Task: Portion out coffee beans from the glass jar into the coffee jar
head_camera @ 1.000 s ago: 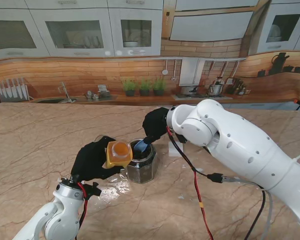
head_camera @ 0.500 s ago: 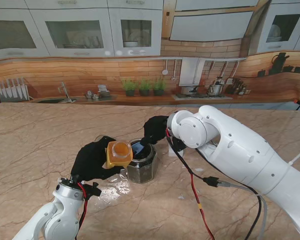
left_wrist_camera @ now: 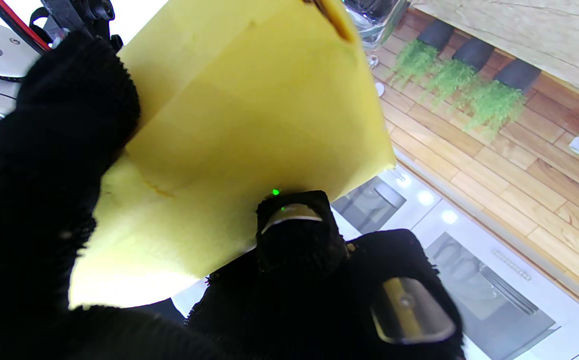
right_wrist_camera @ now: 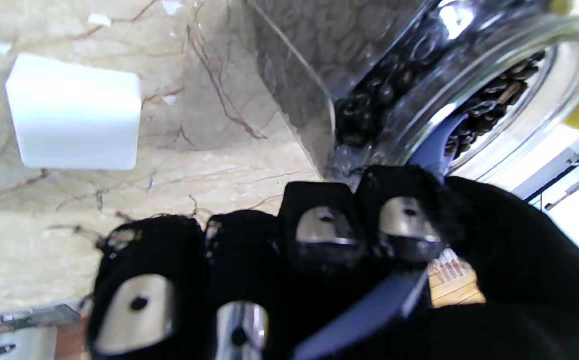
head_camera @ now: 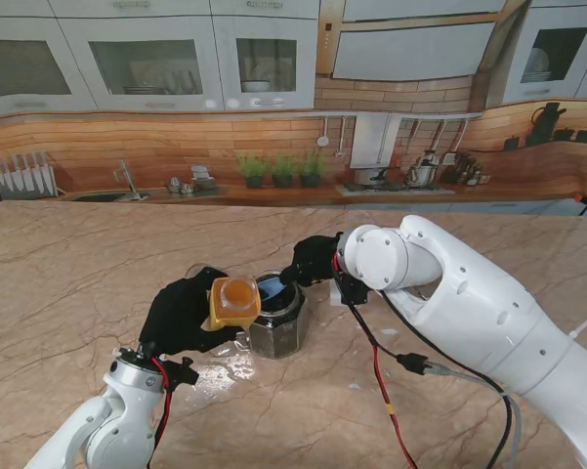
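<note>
Standing near the middle of the marble-patterned table (head_camera: 68,283), the glass jar (head_camera: 275,327) is a faceted, clear container with thick walls and a round open mouth, filled almost to the top with dark, glossy coffee beans (right_wrist_camera: 494,95). Just beside it on my left, the left hand (head_camera: 181,313), gloved in black fuzzy fabric, is wrapped around a yellow coffee jar (head_camera: 233,301) and holds it tilted, off the table, its amber-looking open mouth facing upward; from the left wrist its side is flat, smooth and matte. The right hand (head_camera: 313,261), in the same black glove with metal fingertip plates, is clenched on the handle of a blue scoop (right_wrist_camera: 434,150), a smooth plastic-looking tool whose bowl dips into the glass jar's mouth among the beans. A small white block (right_wrist_camera: 74,112) with rounded edges lies on the table near the jar, on my right. No label or writing can be read on either jar.
</note>
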